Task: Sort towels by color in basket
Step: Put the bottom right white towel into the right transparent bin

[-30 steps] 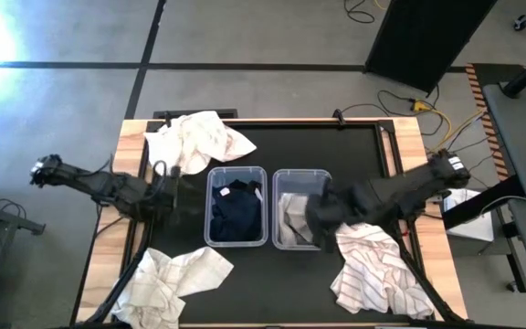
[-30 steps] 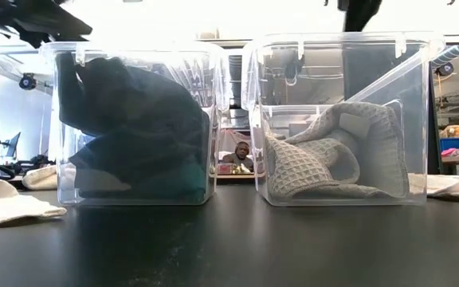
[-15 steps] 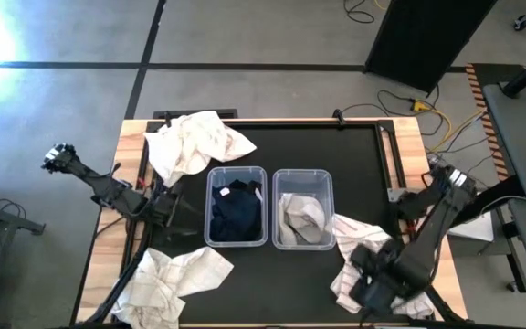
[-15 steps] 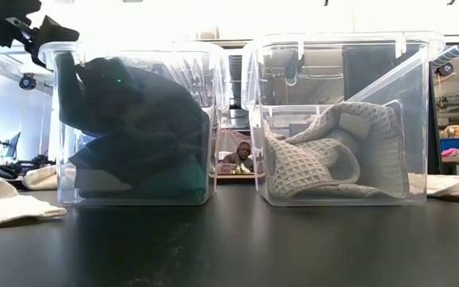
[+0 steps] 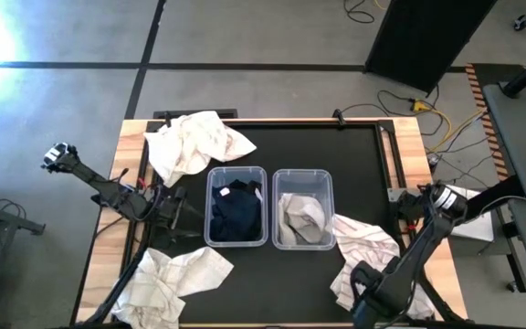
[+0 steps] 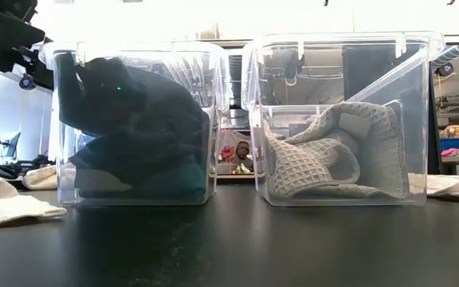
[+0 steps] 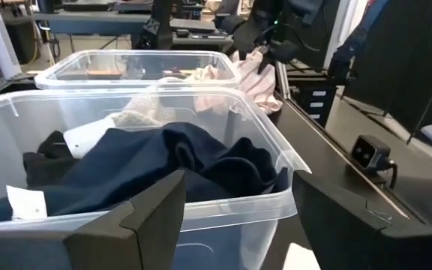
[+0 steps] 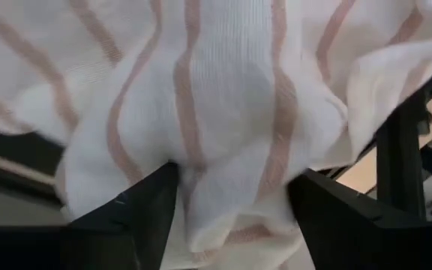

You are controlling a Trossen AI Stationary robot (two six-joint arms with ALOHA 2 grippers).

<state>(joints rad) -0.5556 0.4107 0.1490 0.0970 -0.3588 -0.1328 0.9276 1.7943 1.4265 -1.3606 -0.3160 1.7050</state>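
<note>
Your right gripper [image 8: 223, 217] is down on the striped towel [image 5: 373, 260] at lower right of the high view. Its fingers stand apart w/ a hump of white, thin-striped cloth bulging up between them. Whether the pads actually pinch that fold is hard to tell; it looks pressed in, not clamped. From above, the right arm covers the near edge of that towel, so the contact itself is hidden there.

Your left gripper [image 7: 235, 217] has its fingers wide w/ nothing between them. It sits just left of the left bin [image 5: 236, 206], looking across its rim. That clear bin holds the dark towels [image 7: 163, 165]: navy on top, a black bit at the side, a white tag showing. In the low view the dark heap fills most of the bin.

Beside it, nearly touching, the right bin [image 5: 301, 208] holds a grey-cream waffle towel [image 6: 333, 151], folded over on itself.

Still outside the bins:
- cream towel [image 5: 194, 142], upper left of the black tabletop [image 5: 336, 151], crumpled, just above the left bin
- another cream towel [image 5: 172, 279], lower left, hanging over the table's near edge

Low view, centre: a person [image 6: 241, 151] shows far off, through the gap between the bins. Cables [image 5: 436, 114] lie on the floor beyond the table's upper right corner.
</note>
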